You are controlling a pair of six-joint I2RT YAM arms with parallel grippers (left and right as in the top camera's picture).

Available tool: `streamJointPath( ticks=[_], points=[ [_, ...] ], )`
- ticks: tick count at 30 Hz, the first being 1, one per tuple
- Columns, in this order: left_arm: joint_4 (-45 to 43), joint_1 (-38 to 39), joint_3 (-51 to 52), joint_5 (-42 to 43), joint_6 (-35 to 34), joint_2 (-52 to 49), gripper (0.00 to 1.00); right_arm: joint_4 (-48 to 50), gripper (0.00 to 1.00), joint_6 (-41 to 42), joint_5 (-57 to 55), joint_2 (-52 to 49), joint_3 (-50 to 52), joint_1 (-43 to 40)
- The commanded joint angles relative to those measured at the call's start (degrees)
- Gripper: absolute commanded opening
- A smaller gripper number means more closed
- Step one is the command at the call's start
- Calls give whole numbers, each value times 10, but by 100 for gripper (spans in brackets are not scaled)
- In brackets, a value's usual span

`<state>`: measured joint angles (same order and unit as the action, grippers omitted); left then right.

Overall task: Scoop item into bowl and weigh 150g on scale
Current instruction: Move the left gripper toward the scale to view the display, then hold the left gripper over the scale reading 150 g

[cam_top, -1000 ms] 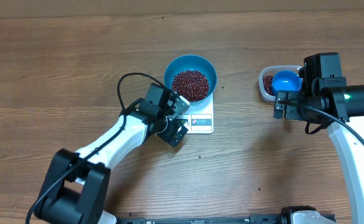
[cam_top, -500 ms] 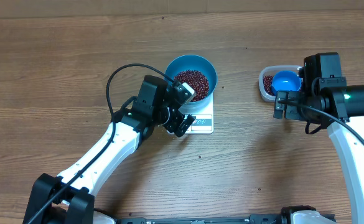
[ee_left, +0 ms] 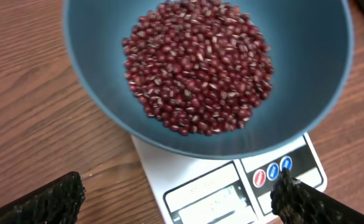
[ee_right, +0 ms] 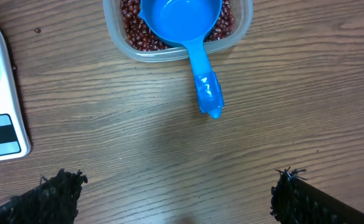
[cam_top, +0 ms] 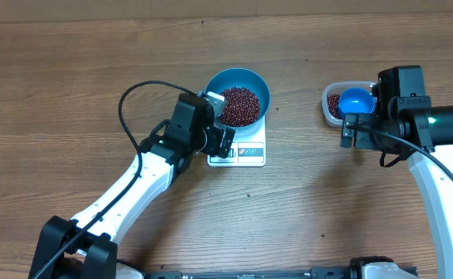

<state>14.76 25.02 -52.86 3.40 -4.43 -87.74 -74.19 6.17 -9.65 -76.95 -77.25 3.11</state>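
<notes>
Left gripper (cam_top: 220,122) was wide open and held nothing, its two fingers spread either side of the near-left part of the bowl (cam_top: 238,77) in the overhead view. From the left wrist view both black fingertips (ee_left: 50,200) sat low in frame, apart from the bowl; contact could not be told. Bowl stood upright on the scale (cam_top: 246,153), covering most of the platform, with the display strip and its buttons showing in front. Beans (cam_top: 238,107) filled the bottom of the bowl in a loose heap. Scale display was too blurred to read. Right gripper (ee_right: 175,198) was also wide open and empty, above bare table (cam_top: 79,70), well to the right of the scale. Ahead of it the blue scoop (ee_right: 182,22) rested in the clear tub (ee_right: 242,28) on more beans, its handle sticking out over the tub's near rim towards the gripper, not touched. Tub sat well apart from the scale.
</notes>
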Motion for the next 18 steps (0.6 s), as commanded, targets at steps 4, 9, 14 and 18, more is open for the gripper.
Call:
streamJointPath(
  ticks=[4, 9, 14, 18],
  points=[
    [-1, -2, 2, -18, -35, 9, 100, 2, 100, -5, -2, 2, -3, 3],
    [-5, -2, 2, 8, -33, 9, 99, 2, 100, -5, -2, 2, -3, 3],
    [-6, -2, 2, 38, -29, 9, 100, 2, 100, -5, -2, 2, -3, 3],
    [-5, 0, 2, 52, -29, 9, 99, 2, 100, -5, -2, 2, -3, 3]
  ],
)
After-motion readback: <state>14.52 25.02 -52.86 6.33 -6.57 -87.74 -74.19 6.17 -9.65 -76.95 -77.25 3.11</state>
